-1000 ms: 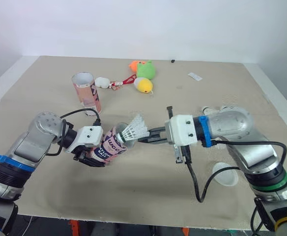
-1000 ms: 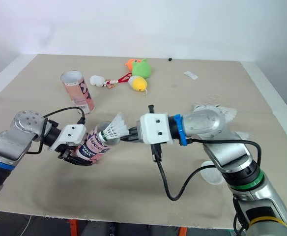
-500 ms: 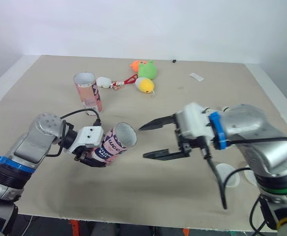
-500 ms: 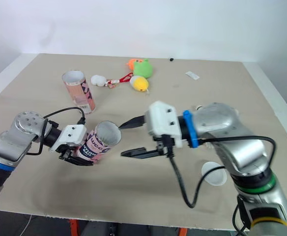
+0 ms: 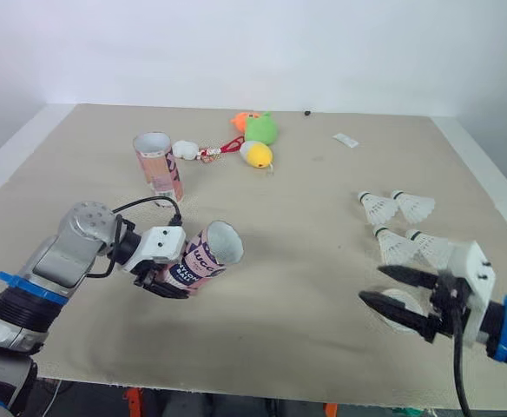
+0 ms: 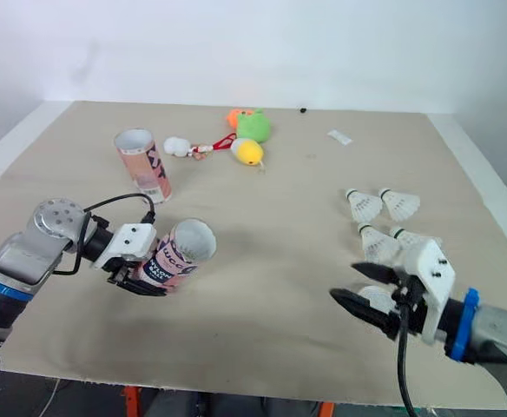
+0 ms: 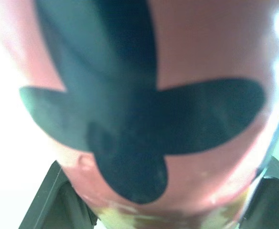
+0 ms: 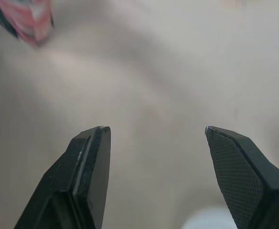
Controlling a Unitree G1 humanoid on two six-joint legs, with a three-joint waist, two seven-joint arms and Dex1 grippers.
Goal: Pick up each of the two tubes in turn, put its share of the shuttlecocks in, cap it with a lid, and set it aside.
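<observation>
My left gripper (image 5: 168, 273) is shut on a pink tube (image 5: 200, 257), held tilted above the table with its open mouth facing right. The tube's pink and dark print (image 7: 144, 119) lies close up between the fingers in the left wrist view. A second pink tube (image 5: 157, 162) stands upright at the back left. Several white shuttlecocks (image 5: 394, 247) lie on the table at the right. My right gripper (image 5: 372, 284) hangs open and empty at the front right, over a white lid (image 5: 404, 311). Its fingers (image 8: 92, 162) stand wide apart, pointing towards the held tube (image 8: 26, 20).
Orange, green and yellow plush toys (image 5: 255, 136) and a small white toy (image 5: 183, 148) lie at the back centre. A white tag (image 5: 345, 140) and a small black object (image 5: 306, 109) lie near the far edge. The table's right edge (image 5: 497, 195) runs close to the shuttlecocks.
My right gripper opened, letting go of the shuttlecock at the tube's mouth, and drew back to the front right. That shuttlecock is no longer seen. The left arm has held still.
</observation>
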